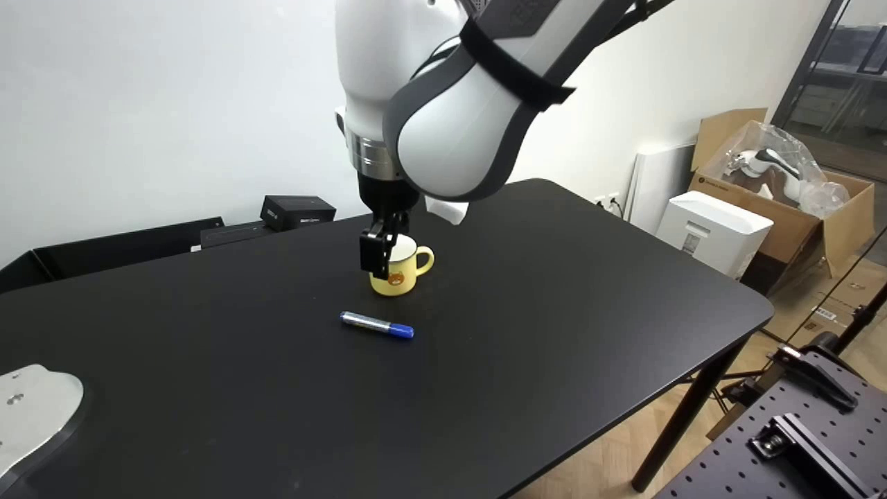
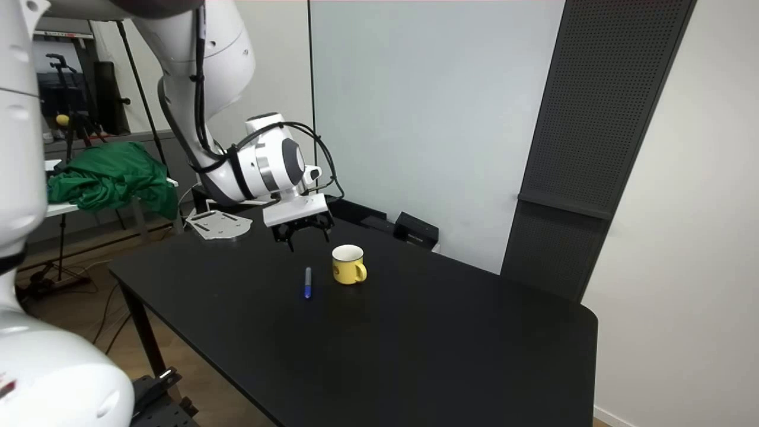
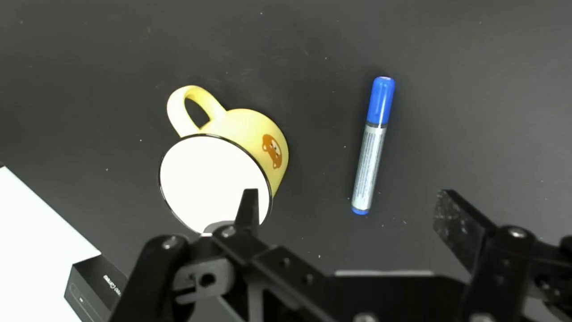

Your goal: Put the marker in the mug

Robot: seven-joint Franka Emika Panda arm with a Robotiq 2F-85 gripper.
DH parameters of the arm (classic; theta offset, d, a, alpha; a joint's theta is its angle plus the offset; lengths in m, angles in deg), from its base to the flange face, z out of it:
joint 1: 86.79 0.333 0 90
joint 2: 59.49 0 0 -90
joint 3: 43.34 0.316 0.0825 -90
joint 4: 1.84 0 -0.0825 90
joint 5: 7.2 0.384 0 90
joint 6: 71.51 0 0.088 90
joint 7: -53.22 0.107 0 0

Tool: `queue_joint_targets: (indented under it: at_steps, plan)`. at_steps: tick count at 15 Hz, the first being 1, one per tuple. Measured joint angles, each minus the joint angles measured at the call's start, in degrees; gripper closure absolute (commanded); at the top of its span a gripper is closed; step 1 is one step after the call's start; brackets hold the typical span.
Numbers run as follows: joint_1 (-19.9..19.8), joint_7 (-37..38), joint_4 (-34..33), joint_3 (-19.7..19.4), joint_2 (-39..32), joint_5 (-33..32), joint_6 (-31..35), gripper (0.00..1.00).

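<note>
Jaws are spread wide, nothing held. In the wrist view, the marker (image 3: 371, 154) is seen right of the mug (image 3: 246, 125). Pick-up seems the step in hand; lowering astride the marker is needed.

Marker (image 3: 370, 152): plastic-looking, glossy blue cap, satin silvery barrel. Mug (image 3: 223, 165), marker's 9 o'clock in wrist view: smooth glossy yellow coat, ceramic or enamel, can't tell; inside washed out. Tabletop (image 3: 313, 53): smooth matt black, pale specks. Gripper (image 3: 346, 197): dark, matt; finger pad (image 3: 460, 226) at marker's 4 o'clock scuffed, rough. Arm (image 1: 450, 132): smooth white shell, satin metal collar (image 1: 374, 159). In an exterior view, 3 o'clock: matt cardboard box (image 1: 790, 229), crinkled clear plastic bag (image 1: 807, 159) in it; 5 o'clock: wood-look floor (image 1: 596, 468). In an exterior view, 9 o'clock: wrinkled green cloth (image 2: 112, 178).
</note>
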Motion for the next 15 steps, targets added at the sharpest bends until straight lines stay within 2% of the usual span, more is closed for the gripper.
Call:
queue_joint_targets:
  at_steps: [3, 7, 15]
  plan:
    - [1.2, 3.1, -2.6, -0.6, -4.8, 1.5, 0.0, 0.0]
    - [2.8, 3.2, -5.5, -0.3, -10.3, 6.7, 0.0, 0.0]
    - [2.9, 1.8, -9.0, 0.0, -16.0, 12.9, 0.0, 0.0]
